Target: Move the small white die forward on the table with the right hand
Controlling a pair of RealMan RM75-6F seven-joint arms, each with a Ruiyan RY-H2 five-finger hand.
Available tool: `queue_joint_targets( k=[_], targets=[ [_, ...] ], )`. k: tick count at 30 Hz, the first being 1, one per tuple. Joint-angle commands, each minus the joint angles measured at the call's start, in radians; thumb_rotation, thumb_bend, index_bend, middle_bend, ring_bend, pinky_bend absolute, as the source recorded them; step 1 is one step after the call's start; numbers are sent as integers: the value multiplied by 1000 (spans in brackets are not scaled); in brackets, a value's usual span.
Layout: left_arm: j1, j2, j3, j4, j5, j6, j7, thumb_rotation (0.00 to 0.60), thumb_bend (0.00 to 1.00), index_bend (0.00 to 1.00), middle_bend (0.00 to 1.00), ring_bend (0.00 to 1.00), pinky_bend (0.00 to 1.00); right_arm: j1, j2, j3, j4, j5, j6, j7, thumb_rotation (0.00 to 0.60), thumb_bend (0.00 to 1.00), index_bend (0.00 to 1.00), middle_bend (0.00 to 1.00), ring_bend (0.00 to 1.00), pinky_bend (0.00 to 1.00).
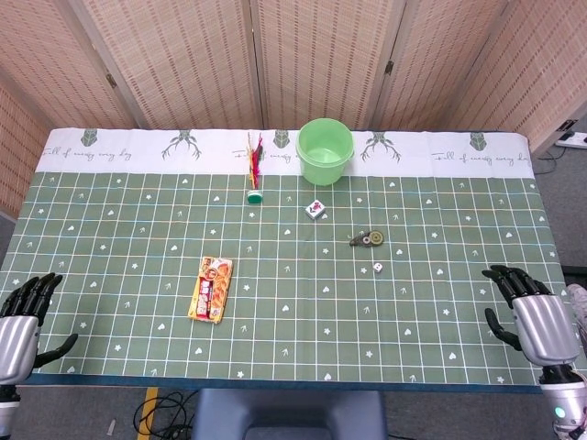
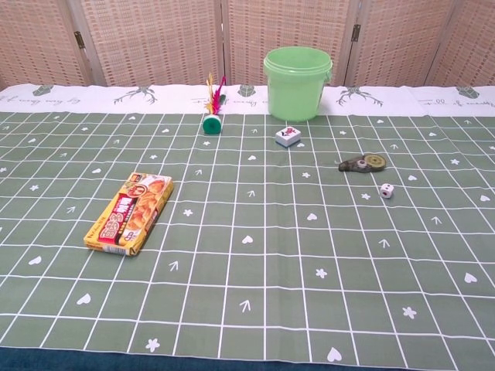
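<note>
The small white die (image 1: 377,268) (image 2: 386,191) lies alone on the green checked cloth, just in front of a small dark tape dispenser (image 1: 369,239) (image 2: 363,163). My right hand (image 1: 535,317) is open at the table's near right corner, far from the die, holding nothing. My left hand (image 1: 20,316) is open at the near left corner, also holding nothing. Neither hand shows in the chest view.
A green bucket (image 1: 325,151) (image 2: 297,73) stands at the back centre. A feathered shuttlecock (image 1: 254,169) (image 2: 211,113), a mahjong tile (image 1: 315,209) (image 2: 287,136) and an orange snack box (image 1: 212,288) (image 2: 130,211) lie on the cloth.
</note>
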Motion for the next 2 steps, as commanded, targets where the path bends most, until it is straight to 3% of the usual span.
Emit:
queue_joint_targets(
  k=[1,2],
  targets=[
    [-3,-2,-2,-1,0,-2,2,600,224,97,103,89,158,-20,-4,-5,13,-18,23,19,600,353,229,207,194,375],
    [-4,-3,-2,-1,-1,-3,2,600,224,97,103,89,158,-23,-5,-4,15,-22,28,21,600,353,229,209,194,375]
  ],
)
